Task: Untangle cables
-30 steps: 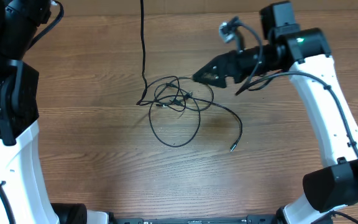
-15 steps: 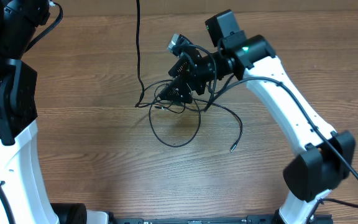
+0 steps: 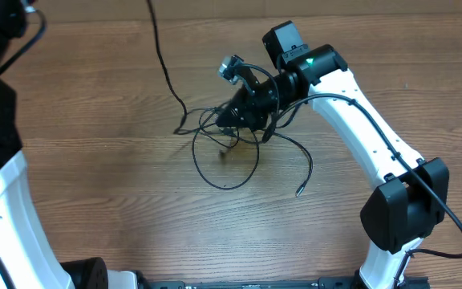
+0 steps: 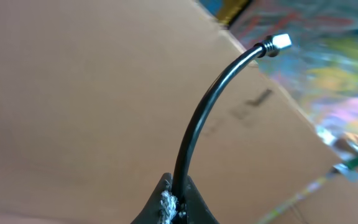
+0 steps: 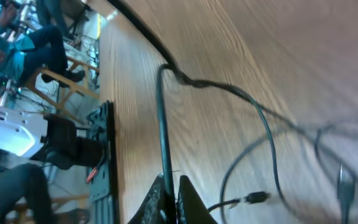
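**Item: cables** (image 3: 215,132). Thin black cords in a loose tangle on the table (image 3: 95,201), at mid-width and a little nearer the far edge than the near one.
- Knot: several small overlapping loops, partly hidden under the right gripper.
- Large loop (image 3: 223,185): hangs open from the knot toward the near edge and lies flat on the wood.
- Free strand: arcs from the knot toward the right edge, then bends toward the near edge. It ends in a silver-tipped plug (image 3: 299,193) that lies apart from the loop.
- Long strand (image 3: 163,68): leaves the left side of the knot, rises off the table and runs out of the overhead view at the far edge, left of centre.

**Right gripper** (image 3: 229,122). Raised above the knot, with the white right arm (image 3: 359,120) reaching in from the right edge. In the wrist view the fingers (image 5: 166,198) are pinched together on one strand, which runs straight up from them. A small plug (image 5: 253,198) shows just past them.

**Left gripper** (image 4: 174,202). Not visible in the overhead view. In the wrist view it is clamped on a cable end, and a short curved length stands out of the fingertips, ending in a silver tip (image 4: 280,41). Brown cardboard (image 4: 73,93) fills the background.
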`<move>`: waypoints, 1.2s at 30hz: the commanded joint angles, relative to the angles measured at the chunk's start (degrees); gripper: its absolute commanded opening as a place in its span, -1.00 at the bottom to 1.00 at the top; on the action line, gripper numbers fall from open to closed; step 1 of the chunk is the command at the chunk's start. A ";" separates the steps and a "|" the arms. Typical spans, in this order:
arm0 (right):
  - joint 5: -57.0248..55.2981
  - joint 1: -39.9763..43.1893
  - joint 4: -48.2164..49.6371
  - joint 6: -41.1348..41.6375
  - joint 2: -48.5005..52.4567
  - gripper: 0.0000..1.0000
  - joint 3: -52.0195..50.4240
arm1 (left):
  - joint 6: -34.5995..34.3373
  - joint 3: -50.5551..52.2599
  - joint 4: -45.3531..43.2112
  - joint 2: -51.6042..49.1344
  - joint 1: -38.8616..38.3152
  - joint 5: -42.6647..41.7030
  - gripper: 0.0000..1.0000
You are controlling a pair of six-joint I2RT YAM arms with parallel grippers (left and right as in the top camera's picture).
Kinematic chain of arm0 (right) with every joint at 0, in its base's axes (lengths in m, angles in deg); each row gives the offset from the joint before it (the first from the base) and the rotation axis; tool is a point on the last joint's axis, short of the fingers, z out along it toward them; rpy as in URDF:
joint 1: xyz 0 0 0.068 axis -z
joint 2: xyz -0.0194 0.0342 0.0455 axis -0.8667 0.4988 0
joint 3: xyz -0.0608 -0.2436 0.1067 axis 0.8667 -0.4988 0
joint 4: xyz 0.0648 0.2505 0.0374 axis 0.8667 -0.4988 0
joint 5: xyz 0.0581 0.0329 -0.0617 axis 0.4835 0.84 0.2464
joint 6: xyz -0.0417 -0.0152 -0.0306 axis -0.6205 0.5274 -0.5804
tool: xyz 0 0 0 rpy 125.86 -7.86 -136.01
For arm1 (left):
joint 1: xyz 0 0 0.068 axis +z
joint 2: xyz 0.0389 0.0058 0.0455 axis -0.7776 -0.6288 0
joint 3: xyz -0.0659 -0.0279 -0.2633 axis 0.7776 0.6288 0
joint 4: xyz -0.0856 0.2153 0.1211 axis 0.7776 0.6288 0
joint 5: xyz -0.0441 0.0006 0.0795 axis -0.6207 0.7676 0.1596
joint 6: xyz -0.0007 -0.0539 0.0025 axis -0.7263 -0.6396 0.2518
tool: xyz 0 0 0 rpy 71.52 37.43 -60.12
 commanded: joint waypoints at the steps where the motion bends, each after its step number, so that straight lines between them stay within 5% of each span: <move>1: -6.08 3.74 -2.51 5.64 -2.75 -0.92 1.16 | 3.23 -0.74 2.29 0.70 4.33 -0.94 -0.92; 8: -24.48 10.99 -5.25 22.75 -15.26 -0.93 6.19 | 7.69 -0.74 7.08 0.70 9.14 8.66 -0.92; 18: -41.24 23.26 -5.16 34.97 -30.67 -0.93 11.72 | 13.51 -0.74 12.63 0.66 11.58 25.88 -0.92; 30: -41.51 38.80 12.31 38.27 -37.03 -0.93 11.69 | 17.90 -0.70 17.25 0.31 11.58 45.31 -0.91; 36: -43.80 41.42 18.47 38.29 -34.56 -0.93 11.69 | 17.88 -0.57 17.66 -0.55 13.20 47.36 -0.92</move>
